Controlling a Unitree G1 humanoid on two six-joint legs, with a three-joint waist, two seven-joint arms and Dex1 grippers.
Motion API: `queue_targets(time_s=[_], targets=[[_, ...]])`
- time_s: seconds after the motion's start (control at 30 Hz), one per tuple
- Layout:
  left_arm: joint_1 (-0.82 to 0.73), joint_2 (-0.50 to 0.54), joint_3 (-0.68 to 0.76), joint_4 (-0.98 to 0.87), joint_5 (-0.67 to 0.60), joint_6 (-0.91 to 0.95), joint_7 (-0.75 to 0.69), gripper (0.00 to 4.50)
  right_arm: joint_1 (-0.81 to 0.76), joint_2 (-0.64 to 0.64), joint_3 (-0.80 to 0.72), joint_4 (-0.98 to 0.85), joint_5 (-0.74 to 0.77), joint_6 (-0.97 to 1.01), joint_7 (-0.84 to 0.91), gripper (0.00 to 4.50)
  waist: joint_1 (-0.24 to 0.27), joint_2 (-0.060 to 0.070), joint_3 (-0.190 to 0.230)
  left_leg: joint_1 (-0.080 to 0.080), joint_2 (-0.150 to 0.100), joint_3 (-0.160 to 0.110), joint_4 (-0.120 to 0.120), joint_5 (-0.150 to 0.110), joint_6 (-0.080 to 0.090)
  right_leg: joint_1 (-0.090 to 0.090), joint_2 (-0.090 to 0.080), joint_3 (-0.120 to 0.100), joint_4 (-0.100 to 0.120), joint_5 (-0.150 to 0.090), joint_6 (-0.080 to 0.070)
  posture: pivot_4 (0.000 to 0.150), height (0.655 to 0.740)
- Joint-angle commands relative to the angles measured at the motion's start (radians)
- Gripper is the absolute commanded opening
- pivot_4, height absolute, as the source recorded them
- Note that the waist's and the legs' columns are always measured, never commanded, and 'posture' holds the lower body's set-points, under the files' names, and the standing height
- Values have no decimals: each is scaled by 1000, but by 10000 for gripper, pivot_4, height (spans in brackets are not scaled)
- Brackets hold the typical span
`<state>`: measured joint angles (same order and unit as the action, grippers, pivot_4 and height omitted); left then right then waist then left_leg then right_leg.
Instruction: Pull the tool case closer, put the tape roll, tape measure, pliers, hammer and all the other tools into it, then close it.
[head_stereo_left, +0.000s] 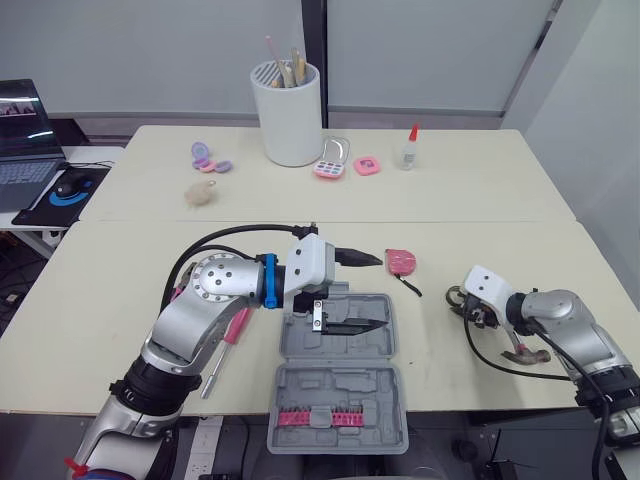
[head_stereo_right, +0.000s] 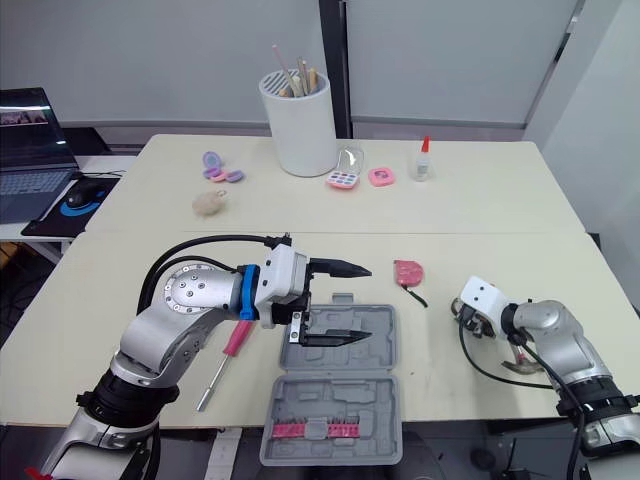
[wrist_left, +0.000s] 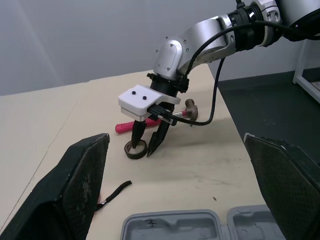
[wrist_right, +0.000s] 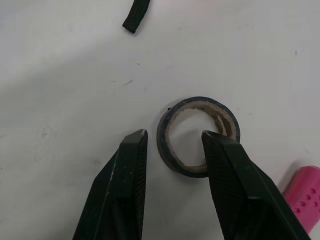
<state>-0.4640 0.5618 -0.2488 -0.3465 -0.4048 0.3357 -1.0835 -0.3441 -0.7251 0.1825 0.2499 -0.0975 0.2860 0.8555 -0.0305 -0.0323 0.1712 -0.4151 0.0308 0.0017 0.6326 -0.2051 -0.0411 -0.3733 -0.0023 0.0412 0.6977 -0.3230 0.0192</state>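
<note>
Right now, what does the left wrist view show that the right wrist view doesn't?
Particular to the left wrist view: the hammer, the case rim and the left gripper, open. Particular to the right wrist view: a close look down along the right gripper, closing, with one finger over the hole of the tape roll and one outside it. Shared: the tape roll, the right gripper, a pink handle and a black strap end.

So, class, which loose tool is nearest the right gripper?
The tape roll: one finger of the right gripper sits inside its ring; hammer and tape measure lie apart.
</note>
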Motion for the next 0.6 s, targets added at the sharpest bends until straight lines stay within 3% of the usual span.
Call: queue_targets(time_s=[0.03,0.33,0.6], targets=[[1,-3,2,-19,9,-21,1,45000,-25,12,-3,23,-5,-21,-10,16866,0,0,0,0,0,0,0,0,0,0,0,0,0,0,0,1500,7400],[8,2,10,-32,8,-8,9,45000,-10,-5,-8,-38,7,-2,31,196,0,0,0,0,0,0,0,0,0,0,0,0,0,0,0,1500,7400],[58,20,81,-79,-62,94,61,45000,-2,22,14,-313,64,165,97,196,-2,0,0,0,1,-1,0,0,0,0,0,0,0,0,0,1500,7400]])
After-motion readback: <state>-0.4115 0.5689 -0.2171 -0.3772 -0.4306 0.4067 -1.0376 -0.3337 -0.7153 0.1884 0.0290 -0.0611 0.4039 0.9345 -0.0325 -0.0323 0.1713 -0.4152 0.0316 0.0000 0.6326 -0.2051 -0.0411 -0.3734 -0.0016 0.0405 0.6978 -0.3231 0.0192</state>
